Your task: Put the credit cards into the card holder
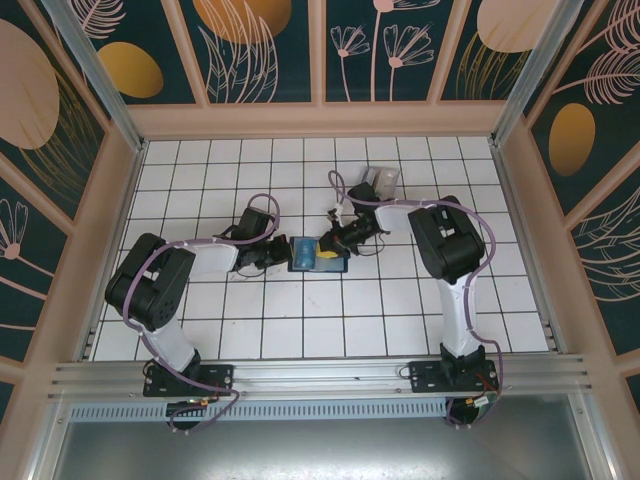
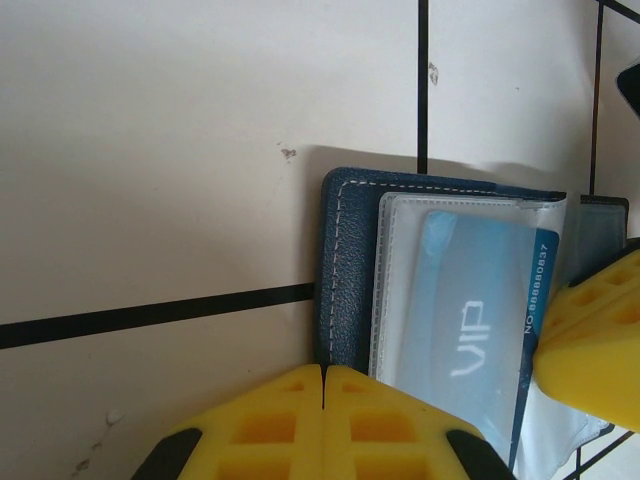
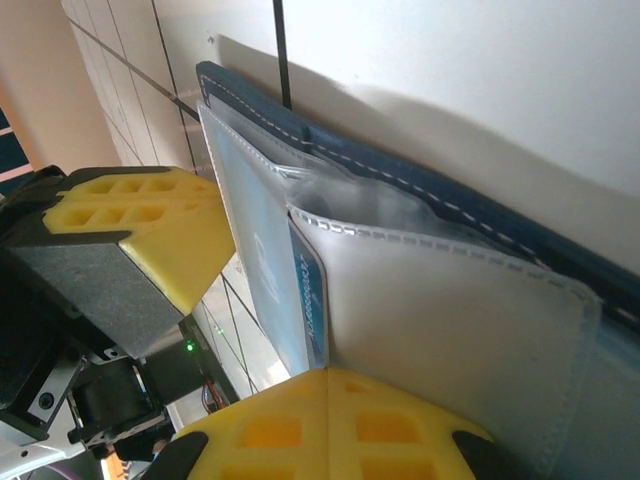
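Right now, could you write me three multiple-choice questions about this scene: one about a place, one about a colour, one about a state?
1. Where does the wallet lie?
A. in the far left corner
B. between the left gripper and the right gripper
C. on an arm's base

2. What colour is the card inside the clear sleeve?
A. red
B. green
C. blue

3. How is the left gripper?
A. shut
B. wide open
C. holding a cup

Answers:
1 B, the top view shows it in the middle, one gripper at each side.
2 C, the left wrist view shows a blue card marked VIP.
3 A, its yellow fingers meet with no gap.
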